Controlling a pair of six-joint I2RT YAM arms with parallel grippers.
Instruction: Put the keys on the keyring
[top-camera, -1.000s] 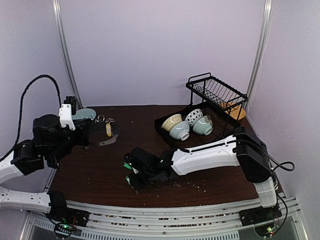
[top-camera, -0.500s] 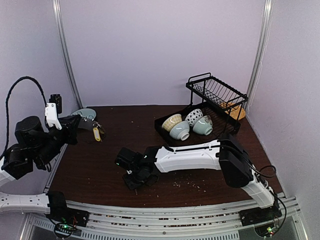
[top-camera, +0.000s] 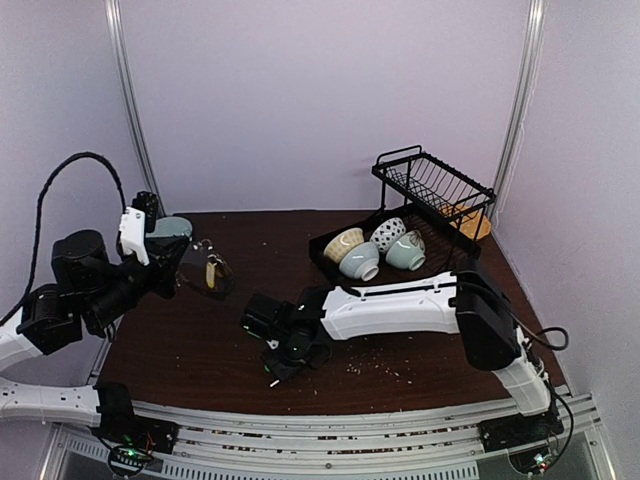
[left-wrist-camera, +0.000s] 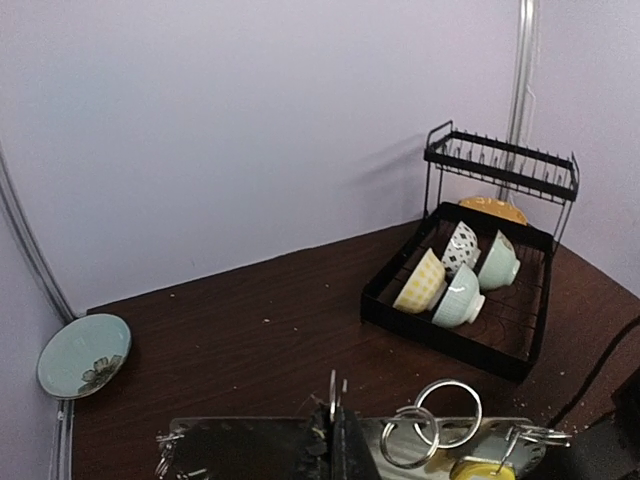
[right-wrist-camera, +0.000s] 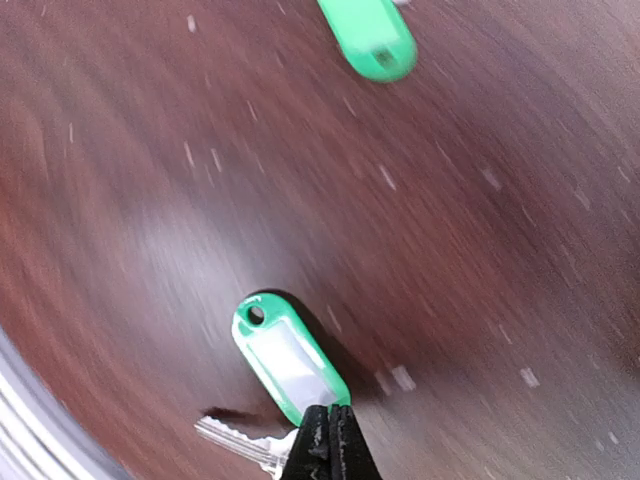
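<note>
My left gripper (top-camera: 188, 262) is shut on the keyring's thin wire (left-wrist-camera: 334, 398) and holds the loop above the table's left side. Small split rings (left-wrist-camera: 447, 410) and a yellow-headed key (top-camera: 212, 272) hang from the loop; the yellow head also shows in the left wrist view (left-wrist-camera: 482, 468). My right gripper (top-camera: 280, 352) is low over the front middle of the table. Its jaws are shut on the end of a green-tagged key (right-wrist-camera: 290, 360), whose silver blade (right-wrist-camera: 240, 440) sticks out to the left. A second green tag (right-wrist-camera: 370, 35) lies on the table beyond it.
A black dish rack (top-camera: 437, 205) with several bowls (top-camera: 360, 258) stands at the back right. A pale blue plate (left-wrist-camera: 84, 354) leans at the back left corner. Crumbs are scattered over the dark wooden table (top-camera: 420, 340).
My left arm swung back and to the left with the keyring, then returned to the right toward the table's middle. My right gripper shifted slightly at the front with the green-tagged key.
</note>
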